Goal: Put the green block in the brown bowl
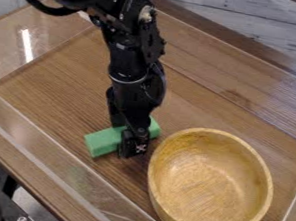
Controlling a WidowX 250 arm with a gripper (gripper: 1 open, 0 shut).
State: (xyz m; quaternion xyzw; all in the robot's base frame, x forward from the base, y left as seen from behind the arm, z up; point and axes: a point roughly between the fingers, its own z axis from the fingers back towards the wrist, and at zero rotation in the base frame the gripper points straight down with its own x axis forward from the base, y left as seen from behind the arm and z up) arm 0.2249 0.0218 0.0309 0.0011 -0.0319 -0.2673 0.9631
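The green block lies flat on the wooden table, just left of the brown bowl. My gripper points straight down over the block's right half, its black fingers reaching down around the block to about table level. The jaws are closed on the block, gripping it. Most of the block's right end is hidden behind the fingers. The bowl is a wide, light wooden one with nothing in it, and its rim sits close to the fingers on the right.
A clear plastic wall runs along the table's near and left edges. The black arm leans in from the upper left. A pale stone-like surface lies behind the table.
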